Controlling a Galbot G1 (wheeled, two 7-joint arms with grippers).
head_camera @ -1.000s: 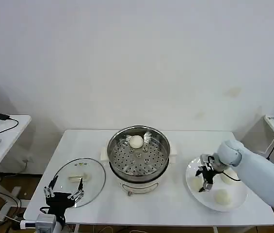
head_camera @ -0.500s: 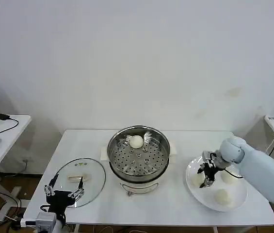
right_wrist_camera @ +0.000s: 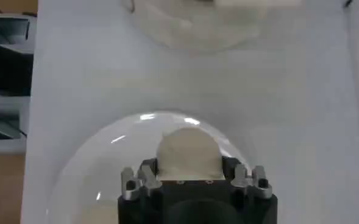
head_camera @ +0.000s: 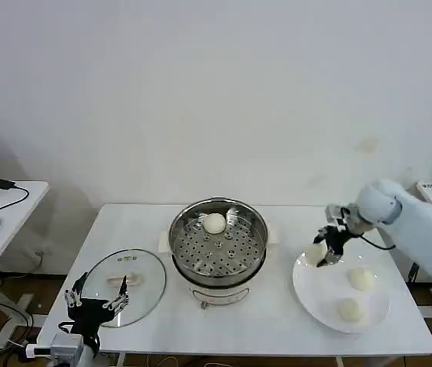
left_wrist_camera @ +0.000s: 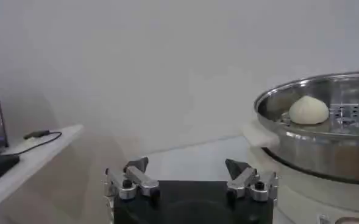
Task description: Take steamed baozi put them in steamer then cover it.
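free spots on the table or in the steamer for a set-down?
Steamer: one baozi at the far edge, rest of the tray bare. Table: bare strip between steamer and plate; bare far edge behind the pot. Crowded: front-left, glass lid with left claw; right claw holds a bun above the plate.

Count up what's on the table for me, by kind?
Buns: 4, one in the steamer, one in the right gripper, two on the plate
Steamer: 1
Glass lid: 1
Plate: 1
Total: 7

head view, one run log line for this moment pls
right gripper: shut on baozi, above plate | steamer: one baozi inside | left gripper: open, idle near glass lid
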